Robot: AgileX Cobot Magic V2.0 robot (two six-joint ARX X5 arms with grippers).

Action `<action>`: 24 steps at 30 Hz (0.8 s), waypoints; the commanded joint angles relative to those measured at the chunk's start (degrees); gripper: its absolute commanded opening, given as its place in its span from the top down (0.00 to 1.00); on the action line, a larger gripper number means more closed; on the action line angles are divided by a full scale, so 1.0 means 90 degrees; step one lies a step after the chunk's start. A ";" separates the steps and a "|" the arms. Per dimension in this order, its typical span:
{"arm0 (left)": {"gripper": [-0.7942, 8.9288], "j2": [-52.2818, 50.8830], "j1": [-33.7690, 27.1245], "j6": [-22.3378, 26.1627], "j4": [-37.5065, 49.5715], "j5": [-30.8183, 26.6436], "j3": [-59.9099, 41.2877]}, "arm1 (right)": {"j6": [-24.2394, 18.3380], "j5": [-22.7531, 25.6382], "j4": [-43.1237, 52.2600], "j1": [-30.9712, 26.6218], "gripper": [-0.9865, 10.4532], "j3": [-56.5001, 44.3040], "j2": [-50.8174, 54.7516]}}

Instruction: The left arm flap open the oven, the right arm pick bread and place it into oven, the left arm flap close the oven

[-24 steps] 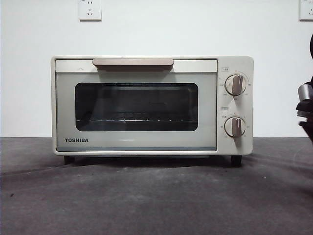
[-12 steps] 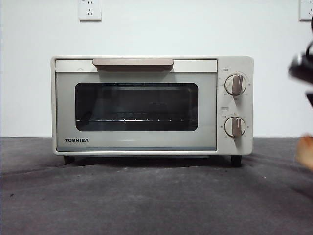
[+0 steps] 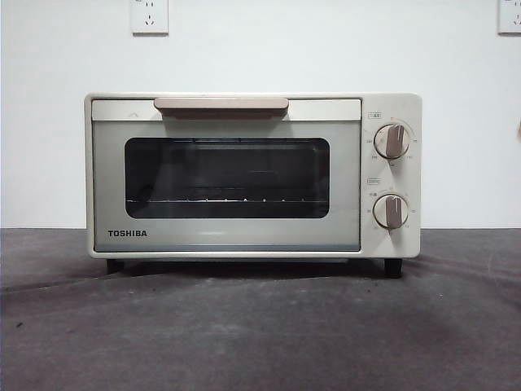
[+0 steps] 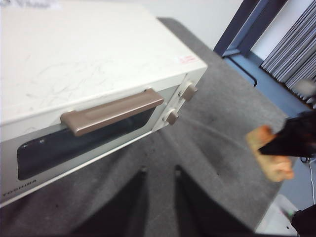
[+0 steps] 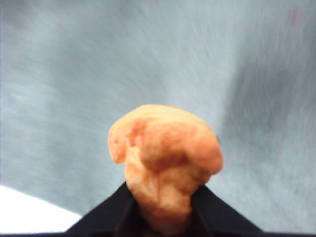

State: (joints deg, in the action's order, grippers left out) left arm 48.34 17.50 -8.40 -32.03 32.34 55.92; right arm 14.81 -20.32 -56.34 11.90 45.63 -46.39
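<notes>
The right gripper is clamped on the bread, held above the table beside the oven, whose door is shut. The bread looks light and soft, so a gentle pinch at its base should suit. The left gripper hovers nearly closed near the handle.

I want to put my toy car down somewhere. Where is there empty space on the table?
The dark table is bare in front of the oven, across its whole width. There is also bare cloth beside the knobs side. It gets crowded off that side, where the right gripper holds the bread in the air. The left gripper hovers in front of the shut door.
</notes>
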 commanded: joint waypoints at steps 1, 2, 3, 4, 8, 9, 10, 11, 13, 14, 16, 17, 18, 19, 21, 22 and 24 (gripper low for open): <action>0.90 0.0427 0.0046 0.0078 0.0097 -0.0017 0.0306 | -0.0100 -0.0267 0.0046 0.0017 0.85 0.0126 0.0680; 0.90 0.0576 0.0063 0.0080 0.0092 -0.0083 0.0374 | -0.0100 -0.0342 0.0058 0.0017 0.85 0.0126 0.0889; 0.90 0.0755 0.0083 0.0104 0.0080 -0.0119 0.0459 | -0.0100 -0.0423 0.0068 0.0017 0.85 0.0126 0.1107; 0.90 0.0950 0.0109 0.0228 0.0063 -0.0119 0.0551 | -0.0097 -0.0488 0.0070 0.0017 0.85 0.0126 0.1321; 0.90 0.1707 0.0255 0.0767 -0.0032 -0.0342 0.0920 | -0.0017 -0.0899 0.0070 0.0017 0.85 0.0126 0.2006; 0.90 0.1897 0.0313 0.0901 -0.0039 -0.0413 0.1018 | 0.0002 -0.1003 0.0070 0.0015 0.85 0.0126 0.2152; 0.90 0.2098 0.0384 0.1018 -0.0066 -0.0522 0.1134 | 0.0036 -0.1090 0.0070 0.0017 0.85 0.0126 0.2300; 0.90 0.2266 0.0444 0.1086 -0.0102 -0.0639 0.1251 | 0.0063 -0.1122 0.0070 0.0015 0.85 0.0126 0.2397; 0.90 0.2633 0.0602 0.1319 -0.0187 -0.0930 0.1545 | 0.0160 -0.1149 0.0068 0.0017 0.85 0.0126 0.2606; 0.90 0.2769 0.0670 0.1411 -0.0202 -0.1022 0.1668 | 0.0187 -0.1149 0.0068 0.0017 0.85 0.0129 0.2676; 0.90 0.3036 0.0811 0.1542 -0.0194 -0.1175 0.1933 | 0.0216 -0.1149 0.0066 0.0015 0.85 0.0129 0.2803; 0.90 0.3147 0.0862 0.1564 -0.0199 -0.1229 0.2045 | 0.0231 -0.1149 0.0063 0.0017 0.85 0.0126 0.2839; 0.90 0.3266 0.0916 0.1579 -0.0206 -0.1294 0.2164 | 0.0267 -0.1146 0.0066 0.0017 0.85 0.0126 0.2866; 0.90 0.3378 0.0959 0.1598 -0.0197 -0.1360 0.2256 | 0.0296 -0.1149 0.0063 0.0015 0.85 0.0126 0.2888; 0.90 0.3553 0.1027 0.1656 -0.0180 -0.1460 0.2375 | 0.0313 -0.1156 0.0063 0.0017 0.85 0.0126 0.2890; 0.90 0.3657 0.1066 0.1676 -0.0189 -0.1472 0.2436 | 0.0311 -0.1183 0.0061 0.0015 0.85 0.0126 0.2890; 0.90 0.3781 0.1115 0.1702 -0.0221 -0.1474 0.2504 | 0.0311 -0.1246 0.0066 0.0015 0.85 0.0129 0.2890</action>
State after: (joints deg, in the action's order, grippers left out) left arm 81.23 27.09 5.54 -34.11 19.31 76.99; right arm 16.99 -31.20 -56.31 11.90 45.71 -20.38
